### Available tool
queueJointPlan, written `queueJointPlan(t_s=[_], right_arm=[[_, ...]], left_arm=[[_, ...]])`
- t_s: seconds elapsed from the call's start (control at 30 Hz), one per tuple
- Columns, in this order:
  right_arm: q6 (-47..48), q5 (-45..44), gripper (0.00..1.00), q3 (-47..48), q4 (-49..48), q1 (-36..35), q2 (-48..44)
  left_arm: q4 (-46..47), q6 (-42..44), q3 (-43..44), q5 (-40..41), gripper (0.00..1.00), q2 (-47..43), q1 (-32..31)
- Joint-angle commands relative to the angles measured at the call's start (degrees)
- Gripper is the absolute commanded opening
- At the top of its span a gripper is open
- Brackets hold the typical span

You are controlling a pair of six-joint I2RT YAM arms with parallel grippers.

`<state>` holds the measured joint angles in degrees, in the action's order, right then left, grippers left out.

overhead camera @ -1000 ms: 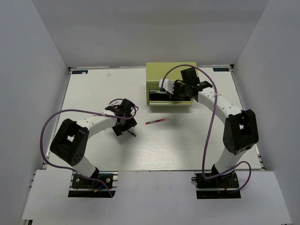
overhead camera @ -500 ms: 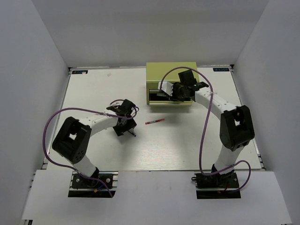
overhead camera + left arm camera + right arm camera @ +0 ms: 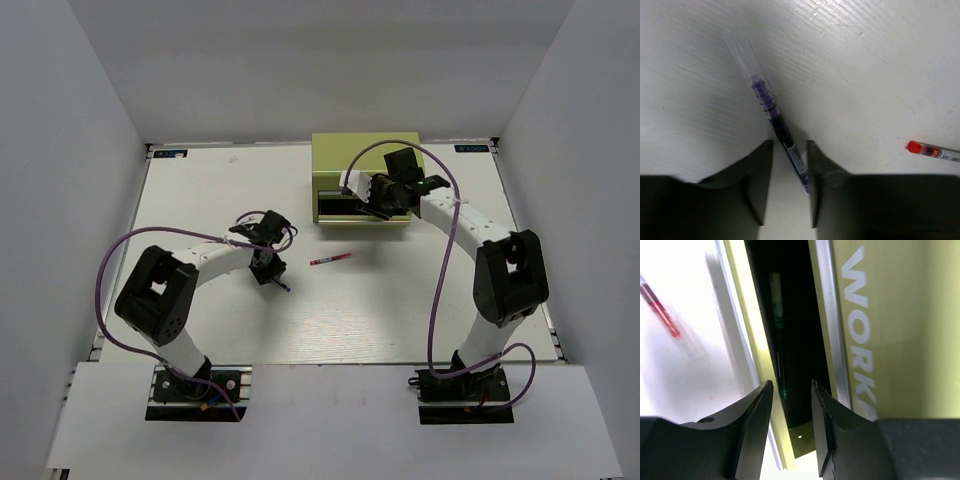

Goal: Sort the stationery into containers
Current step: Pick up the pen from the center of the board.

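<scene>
Left pincer is straddling the purple pen, jaws slack, a gap showing beside the barrel; red pen is lying apart to its right; right pincer is hanging released and empty, facing the open drawer of the green chest just ahead.

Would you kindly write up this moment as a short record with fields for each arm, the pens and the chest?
left gripper: jaws apart, straddling the clear-barrelled purple pen, which lies on the white table; a gap shows on one side
right gripper: jaws apart, nothing between them, over the open drawer
container: olive-green metal chest with pale lettering, at the table's far side
loose item: thin red pen, flat on the table between the arms, untouched
drawer contents: too dark to tell
</scene>
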<state>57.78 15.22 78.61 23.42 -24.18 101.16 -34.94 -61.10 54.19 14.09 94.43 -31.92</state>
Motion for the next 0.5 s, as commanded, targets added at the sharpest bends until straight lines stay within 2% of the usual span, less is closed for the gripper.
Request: queueJointPlan(t_s=[0.0,0.07,0.23,0.47], right_arm=[[-3.63,4.28,0.43,-0.38,-1.36,0.37,-5.45],[-4.95,6.31,0.43,-0.65,-1.18,0.37,-6.59],[-6.27,8.42,0.44,-1.7,-0.92,0.28,-8.87],[-7.33,9.39,0.48,-6.45,-2.76,0.45,-12.57]], left_arm=[[1.36,-0.42,-0.32,-0.73,0.39,2.06,0.37],[1.36,-0.42,-0.32,-1.25,0.32,2.69,0.37],[0.84,-0.42,-0.32,-1.25,0.21,2.69,0.37],[0.84,3.78,0.91,-0.73,0.07,-2.49,-0.77]])
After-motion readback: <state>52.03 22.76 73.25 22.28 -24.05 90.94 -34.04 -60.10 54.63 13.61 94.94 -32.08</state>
